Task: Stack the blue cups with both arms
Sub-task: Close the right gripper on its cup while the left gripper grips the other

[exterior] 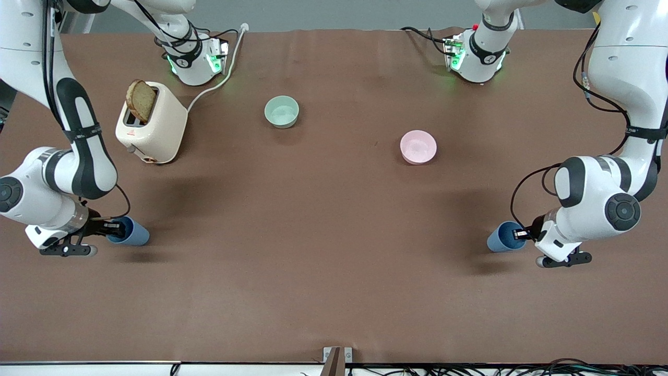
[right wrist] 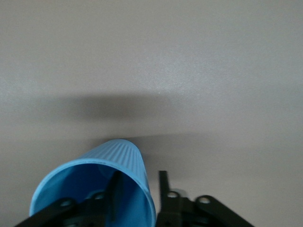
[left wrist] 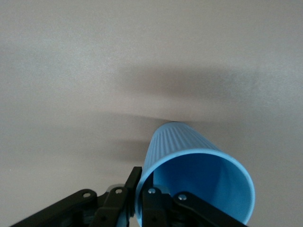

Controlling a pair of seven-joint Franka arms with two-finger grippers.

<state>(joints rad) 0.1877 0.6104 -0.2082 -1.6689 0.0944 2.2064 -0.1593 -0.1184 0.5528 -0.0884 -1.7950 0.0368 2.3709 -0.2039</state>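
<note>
Two blue cups rest low on the brown table, one at each arm's end, each with its mouth turned to a gripper. One blue cup [exterior: 502,238] [left wrist: 199,172] is at the left arm's end. My left gripper [exterior: 522,234] [left wrist: 143,184] is shut on its rim, one finger outside the wall and one inside. The other blue cup [exterior: 131,233] [right wrist: 94,182] is at the right arm's end. My right gripper [exterior: 115,228] [right wrist: 138,182] straddles its rim, one finger inside and one outside. Its fingers stand apart from the wall.
A cream toaster [exterior: 151,128] with a slice of bread [exterior: 141,100] stands near the right arm's base, its cable [exterior: 219,78] running toward that base. A mint-green bowl [exterior: 282,112] and a pink bowl [exterior: 418,147] sit mid-table, farther from the front camera than the cups.
</note>
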